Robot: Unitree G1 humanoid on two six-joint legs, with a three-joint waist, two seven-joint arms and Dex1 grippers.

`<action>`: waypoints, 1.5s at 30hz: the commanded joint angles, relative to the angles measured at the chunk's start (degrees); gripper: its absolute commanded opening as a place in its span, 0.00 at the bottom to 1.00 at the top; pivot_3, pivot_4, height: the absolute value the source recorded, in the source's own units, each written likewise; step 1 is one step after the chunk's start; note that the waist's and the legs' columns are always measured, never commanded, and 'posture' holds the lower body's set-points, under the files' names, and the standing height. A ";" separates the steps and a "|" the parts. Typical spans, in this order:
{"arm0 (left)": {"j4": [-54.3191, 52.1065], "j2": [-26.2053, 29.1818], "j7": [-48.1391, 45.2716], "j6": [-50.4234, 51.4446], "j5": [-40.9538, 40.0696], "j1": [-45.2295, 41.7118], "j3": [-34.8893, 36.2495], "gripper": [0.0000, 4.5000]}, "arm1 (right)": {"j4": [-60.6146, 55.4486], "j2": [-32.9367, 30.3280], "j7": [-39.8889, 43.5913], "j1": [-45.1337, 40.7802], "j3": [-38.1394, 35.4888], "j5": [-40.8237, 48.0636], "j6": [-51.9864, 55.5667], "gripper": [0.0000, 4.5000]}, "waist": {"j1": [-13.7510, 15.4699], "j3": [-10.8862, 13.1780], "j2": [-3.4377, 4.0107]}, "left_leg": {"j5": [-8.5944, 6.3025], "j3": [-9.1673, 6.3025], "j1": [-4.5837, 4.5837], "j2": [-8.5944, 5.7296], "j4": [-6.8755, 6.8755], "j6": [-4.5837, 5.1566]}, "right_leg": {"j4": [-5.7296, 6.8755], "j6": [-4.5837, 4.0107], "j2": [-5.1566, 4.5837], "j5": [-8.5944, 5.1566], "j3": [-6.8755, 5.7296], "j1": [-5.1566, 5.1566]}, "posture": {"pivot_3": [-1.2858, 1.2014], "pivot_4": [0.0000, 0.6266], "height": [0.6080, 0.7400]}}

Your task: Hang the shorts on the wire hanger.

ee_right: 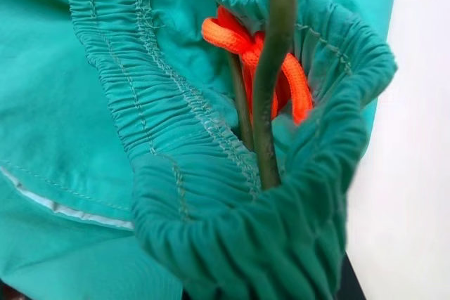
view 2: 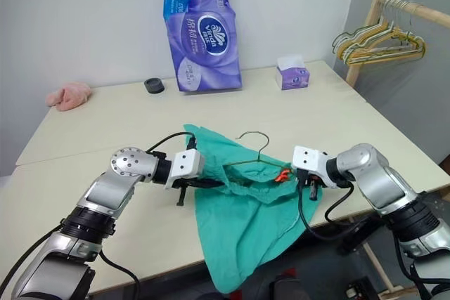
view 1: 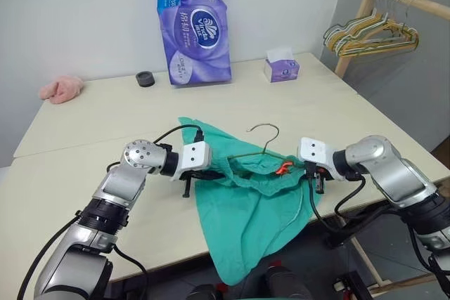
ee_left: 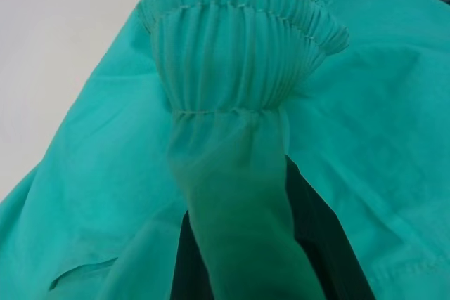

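Both claws, left (view 1: pixel 188 189) and right (view 1: pixel 314 182), are clamping the shorts (view 1: pixel 246 223) waistband, stretching it apart so the hanger (view 1: pixel 254 147) is seating inside.

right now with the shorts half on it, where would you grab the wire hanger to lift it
Grip the wire hanger by its neck just under the hook, coming from above. That is its one bare part: the hook rises clear of the shorts, while the wire body sits inside the gathered waistband, whose ends the left tool and right tool pinch.
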 commanded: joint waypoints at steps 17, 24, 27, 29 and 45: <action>5.60 2.42 -0.79 13.28 -9.03 -4.16 8.82 0.74 | -8.06 -3.42 0.61 3.55 -6.91 4.10 4.56 0.00 | -0.37 -0.03 0.00 | 0.00 -0.02 0.00 0.00 0.00 -0.01 | 0.01 0.00 0.00 0.00 -0.02 0.00 | 0.42 0.01 1.00; 12.82 0.27 2.00 5.58 -2.69 -6.01 5.29 0.74 | -10.12 -4.30 0.73 4.41 -7.49 5.47 5.71 0.00 | -0.19 -0.06 -0.01 | 0.07 -0.04 -0.01 -0.01 0.01 -0.12 | -0.02 0.00 -0.01 0.00 -0.04 0.01 | 0.42 0.00 1.00; 16.33 -0.92 3.14 2.10 -0.92 -6.79 5.11 0.74 | -10.87 -4.61 0.60 4.90 -7.73 5.83 6.06 0.00 | -0.25 -0.09 -0.03 | 0.07 -0.04 -0.01 -0.01 0.00 -0.12 | -0.02 0.00 -0.01 0.00 -0.03 0.01 | 0.42 0.00 1.00; 19.46 -1.84 4.70 -1.01 0.54 -7.67 4.91 0.68 | -11.55 -4.85 0.54 5.41 -8.05 6.17 6.43 0.00 | -0.31 -0.09 -0.03 | 0.06 -0.04 -0.01 -0.01 0.00 -0.11 | -0.02 0.00 -0.01 0.00 -0.03 0.00 | 0.42 0.00 1.00; 30.54 -3.21 11.85 -13.08 4.61 -12.19 6.06 0.01 | -14.53 -7.38 0.81 8.37 -10.05 8.44 8.28 0.00 | -0.46 -0.10 -0.04 | -0.01 -0.04 -0.03 0.00 0.00 0.00 | -0.03 0.00 -0.02 0.00 -0.05 -0.01 | 0.41 0.01 1.00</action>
